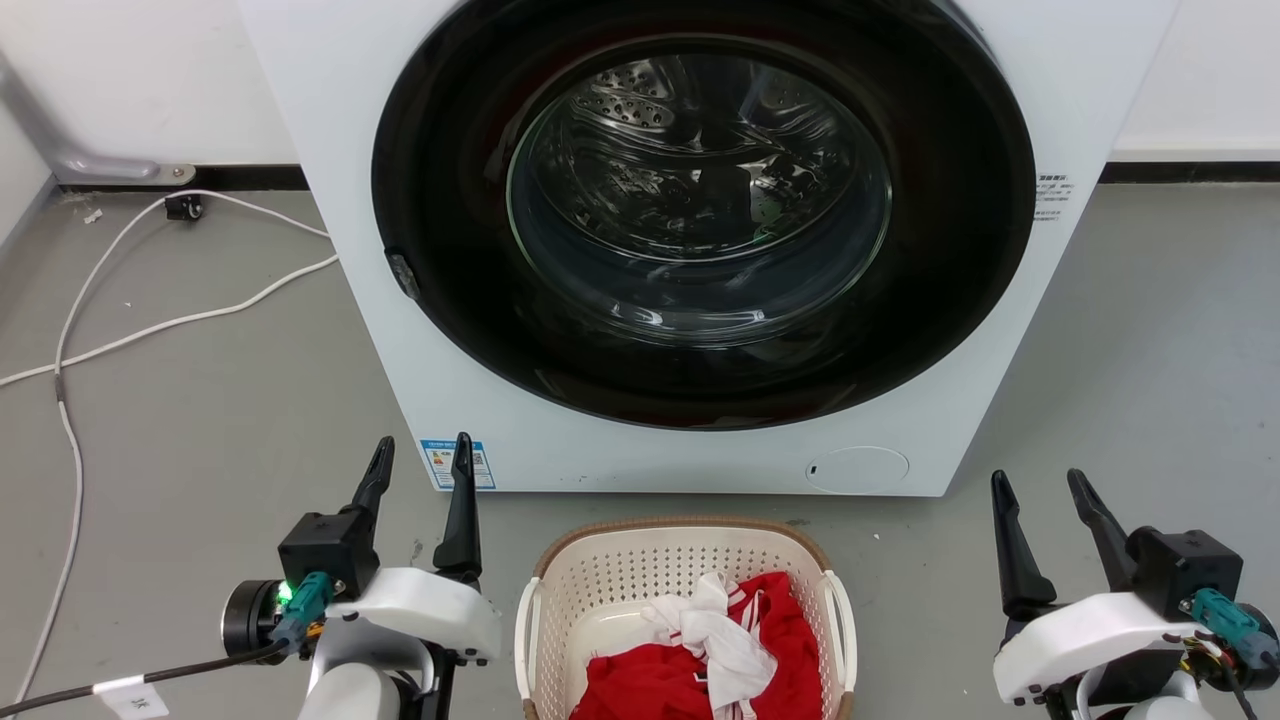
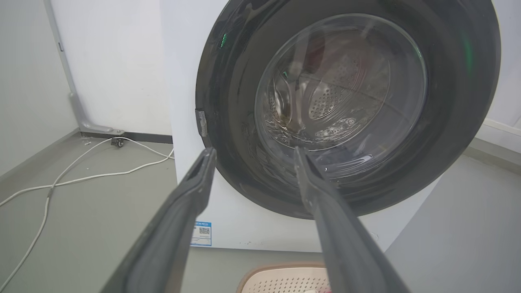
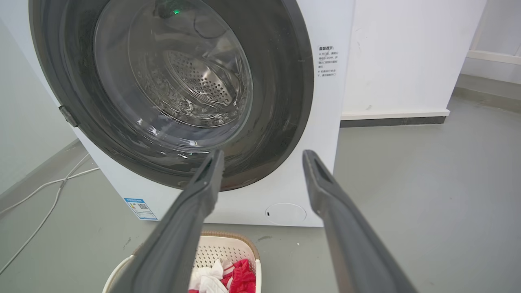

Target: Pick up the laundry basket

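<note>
The laundry basket (image 1: 610,585) sits on the grey floor at the bottom middle of the head view, cream with perforated walls, a brown rim and white loop handles. Red and white clothes (image 1: 715,650) lie in it. Its far rim also shows in the left wrist view (image 2: 281,272) and the right wrist view (image 3: 228,248). My left gripper (image 1: 422,452) stands open to the basket's left, apart from it. My right gripper (image 1: 1040,482) stands open to the basket's right, well clear of it. Nothing is between either pair of fingers.
A white front-loading washing machine (image 1: 480,400) with a shut dark round door (image 1: 700,215) stands just behind the basket. White cables (image 1: 150,325) trail over the floor at the left. Open grey floor (image 1: 1130,380) lies to the right of the machine.
</note>
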`<state>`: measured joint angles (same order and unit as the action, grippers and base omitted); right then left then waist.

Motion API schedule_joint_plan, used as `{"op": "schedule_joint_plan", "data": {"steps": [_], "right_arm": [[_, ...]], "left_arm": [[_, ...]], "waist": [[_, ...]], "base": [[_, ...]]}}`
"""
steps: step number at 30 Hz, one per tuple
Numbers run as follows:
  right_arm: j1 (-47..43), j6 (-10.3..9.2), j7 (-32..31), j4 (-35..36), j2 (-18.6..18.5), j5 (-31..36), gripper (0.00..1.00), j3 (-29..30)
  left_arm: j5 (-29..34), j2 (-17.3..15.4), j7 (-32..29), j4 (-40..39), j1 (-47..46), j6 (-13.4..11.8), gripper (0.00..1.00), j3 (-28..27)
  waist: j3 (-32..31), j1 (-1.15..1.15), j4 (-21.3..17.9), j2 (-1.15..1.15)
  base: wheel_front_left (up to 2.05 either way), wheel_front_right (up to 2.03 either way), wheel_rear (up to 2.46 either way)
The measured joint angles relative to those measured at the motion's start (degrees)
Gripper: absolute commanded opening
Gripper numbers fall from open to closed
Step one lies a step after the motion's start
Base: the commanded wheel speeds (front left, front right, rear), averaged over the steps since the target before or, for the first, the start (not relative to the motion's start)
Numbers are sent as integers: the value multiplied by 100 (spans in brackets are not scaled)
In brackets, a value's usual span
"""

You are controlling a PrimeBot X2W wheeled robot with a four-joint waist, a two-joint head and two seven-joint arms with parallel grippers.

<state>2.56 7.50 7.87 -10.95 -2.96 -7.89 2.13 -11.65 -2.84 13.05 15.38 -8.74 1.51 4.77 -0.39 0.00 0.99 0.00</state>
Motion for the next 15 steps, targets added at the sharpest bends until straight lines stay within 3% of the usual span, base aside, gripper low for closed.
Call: {"op": "schedule_joint_plan", "data": {"steps": [15], "right_arm": [[-29,0,43,15,0,534,100,-9]], "left_arm": [[567,0,154,93,-41,-52,100,80]], "waist": [[-5,0,23,0]], "base": [[0,0,0]]}}
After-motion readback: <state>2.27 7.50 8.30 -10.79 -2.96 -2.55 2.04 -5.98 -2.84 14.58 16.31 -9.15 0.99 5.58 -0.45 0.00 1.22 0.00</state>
